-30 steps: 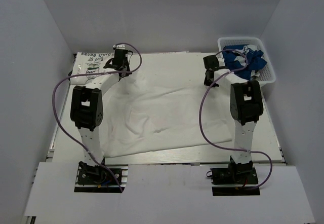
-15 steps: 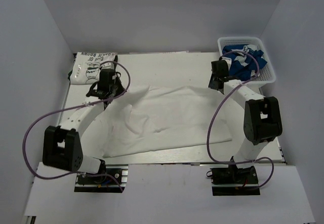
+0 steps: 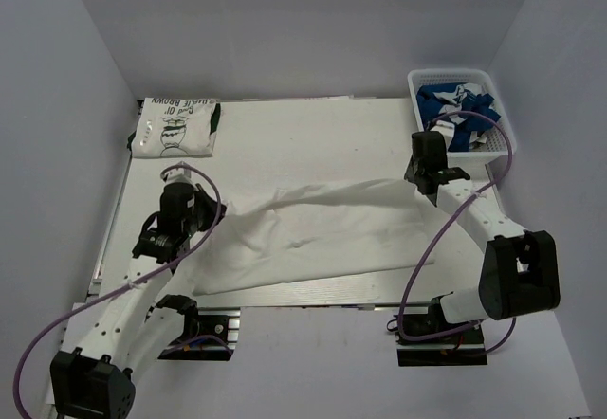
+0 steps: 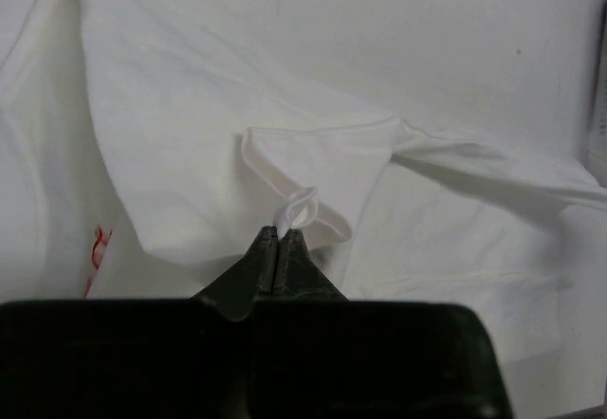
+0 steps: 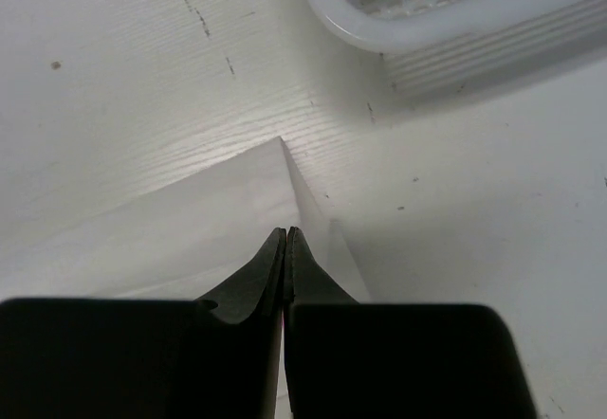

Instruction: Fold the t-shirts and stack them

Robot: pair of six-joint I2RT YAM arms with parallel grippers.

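We judge the white shirt [image 3: 313,239] light and limp. It is spread toward the table's [image 3: 313,125] near edge, with the left gripper [image 4: 278,236] clamped on a bunched hem and the right gripper [image 5: 286,234] clamped on a corner. Hems should grip best.

Three lots of soft cloth on one white wood-grain table [image 3: 313,135]: one large white cloth t-shirt with a red graphic [image 3: 313,234], one folded white t-shirt with black print and lettering [image 3: 175,127], and one heap of royal blue cloth with white marks [image 3: 455,106], one shirt or several impossible to tell. One white plastic mesh basket [image 3: 505,142]. Two white-and-black robot arms, left arm [image 3: 123,300] and right arm [image 3: 469,212], and two black grippers, left gripper [image 4: 280,234] and right gripper [image 5: 286,234].
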